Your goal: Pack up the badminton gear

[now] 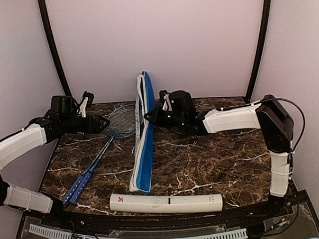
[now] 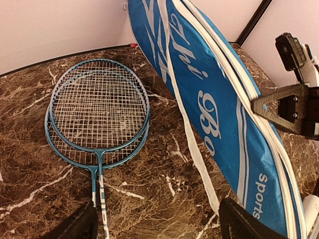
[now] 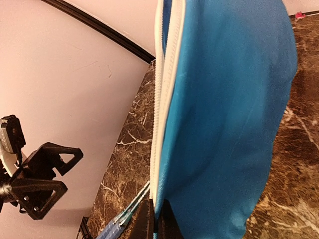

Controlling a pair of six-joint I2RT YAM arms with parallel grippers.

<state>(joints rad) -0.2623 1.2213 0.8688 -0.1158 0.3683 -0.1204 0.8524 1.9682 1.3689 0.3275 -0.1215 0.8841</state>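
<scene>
Step in hand (judged): load the rackets into the bag.

- Bag (image 1: 144, 146): centre of the top view, running from the far wall towards the tube. Its far end is lifted on edge and the near end is down on the table (image 1: 219, 154).
- Right pincer (image 3: 154, 218): closed tight on the bag's white zip trim, at the bottom centre of the right wrist view. It grips only the bag and holds it upright. I cannot tell whether the zip mouth is open.
- Left pincer (image 1: 104, 123): left of centre in the top view, aimed at the racket heads. Its fingers stand wide at the lower corners of the left wrist view with nothing between them, and it touches nothing.
- Rackets (image 2: 97, 114): stacked flat on the table in the left half of the left wrist view. The heads are just beside the bag and the handles run to the lower left of the top view.
- Tube (image 1: 166, 203): lying across the near edge at bottom centre, apart from both arms.

To do it well:
- Left should close on the shafts just below the heads, taking both frames together, not on the strings.
- Right must hold the trim steady and high so the mouth faces left.
- Feed the rackets in head first along the bag's length.
- Risk: the thin shafts could slip, or one racket could be left behind.
</scene>
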